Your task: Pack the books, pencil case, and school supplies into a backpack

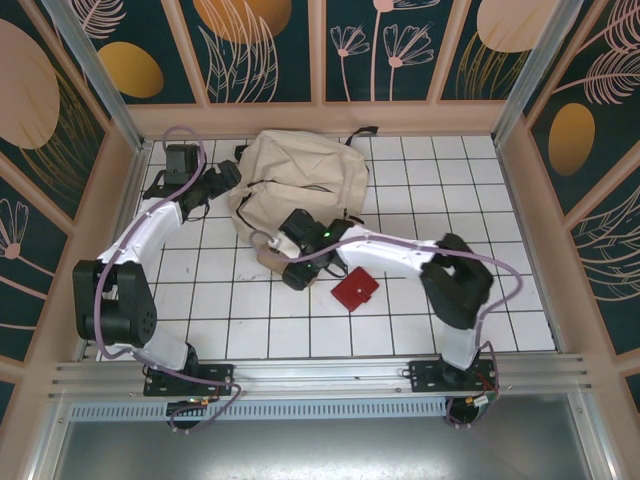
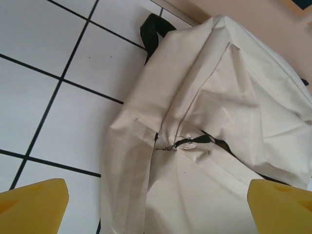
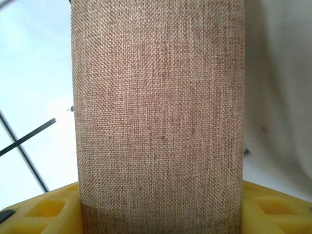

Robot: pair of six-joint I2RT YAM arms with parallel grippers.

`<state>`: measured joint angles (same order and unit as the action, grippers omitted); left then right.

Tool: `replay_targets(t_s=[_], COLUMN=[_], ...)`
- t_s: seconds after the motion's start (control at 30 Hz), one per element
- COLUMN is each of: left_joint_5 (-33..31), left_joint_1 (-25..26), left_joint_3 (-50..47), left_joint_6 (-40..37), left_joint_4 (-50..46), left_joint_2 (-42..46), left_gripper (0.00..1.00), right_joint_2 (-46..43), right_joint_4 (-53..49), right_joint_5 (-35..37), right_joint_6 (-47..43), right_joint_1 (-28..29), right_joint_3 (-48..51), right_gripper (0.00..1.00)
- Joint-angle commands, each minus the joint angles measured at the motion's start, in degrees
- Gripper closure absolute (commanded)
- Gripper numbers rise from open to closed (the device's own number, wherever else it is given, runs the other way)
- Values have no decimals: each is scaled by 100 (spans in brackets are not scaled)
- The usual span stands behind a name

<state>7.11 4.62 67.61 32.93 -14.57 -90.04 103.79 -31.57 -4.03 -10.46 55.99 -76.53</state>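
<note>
- Top: the tan pencil case sits at the backpack's near edge, its rounded end poking left of the right gripper.
- Left wrist: the left gripper is spread wide and empty above the backpack.
- Right wrist: the case is woven tan-brown cloth, its long axis running up the frame; the gripper is clamped across it.

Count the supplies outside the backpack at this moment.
2. The tan pencil case is clamped in the right gripper beside the backpack's near edge; the red case lies on the tiles to its right. Others may be hidden inside the backpack.
</note>
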Motion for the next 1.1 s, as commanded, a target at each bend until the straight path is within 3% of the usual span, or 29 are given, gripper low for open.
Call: replay_targets(t_s=[0.0,0.2,0.33,0.43,0.6,0.73,0.9,1.07], left_joint_5=[263,-159,-760,-714,-506,-793,-1048,-1198], left_joint_1=[85,777,1196,1281,1375,1680,1997,2198], left_joint_3=[205,698,1307,1752,2542,3199,3351,3688], left_joint_6=[-268,-884,-1278,-1403,-1669,-2637,-3857,-4580], left_joint_4=[199,18,-523,-758,-969,-1175,-981,-1144], left_joint_2=[-151,-602,-1217,-1659,-2289,-2793,-3070,-3430], left_gripper=[5,2,2,3,11,11,6,9], right_joint_2=[-799,-1705,-1723,-1554,-1156,-929,-912,-1001], right_joint_4=[-405,-85,348,553,552,494,492,494], right_joint_5=[112,287,81,103,119,-261,-437,-514], right_joint_6=[233,729,1212,1428,1461,1603,1889,2046], right_joint_1=[-187,-1199,-2018,-2359,-2430,-2511,-2855,-3079], right_joint_3=[308,830,976,951,660,474,510,649], right_gripper=[41,43,44,45,45,45,45,46])
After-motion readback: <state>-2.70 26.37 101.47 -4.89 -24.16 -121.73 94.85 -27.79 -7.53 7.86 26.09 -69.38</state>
